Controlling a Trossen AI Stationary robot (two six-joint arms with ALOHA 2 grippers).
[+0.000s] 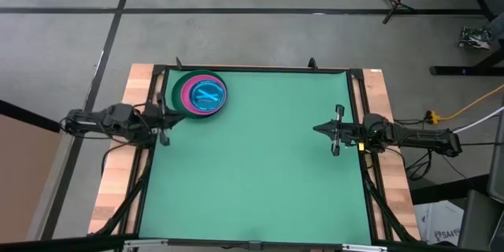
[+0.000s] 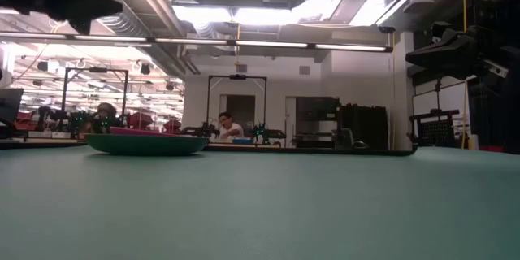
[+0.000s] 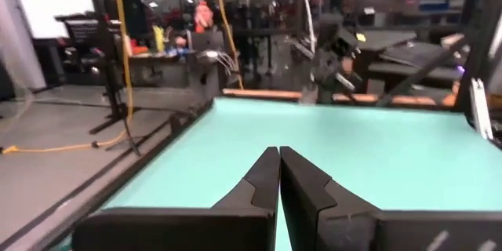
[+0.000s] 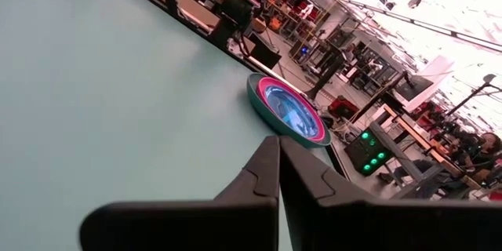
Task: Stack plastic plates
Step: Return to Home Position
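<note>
My left pincer (image 3: 278,154) and right pincer (image 4: 278,143) each have their fingers pressed together on nothing, at opposite side edges of the counter (image 1: 260,181), the left still moving and the right parked. The plastic plates (image 1: 201,94) sit nested in one stack at the far left corner, near my left pincer and well apart from the right, with dark green at the bottom, pink rims and cyan on top. I judge them light, stiff and slick, best pinched at a raised rim if any needs reseating; the black frame rail (image 1: 236,68) just beside the stack is the only obstacle noted.
</note>
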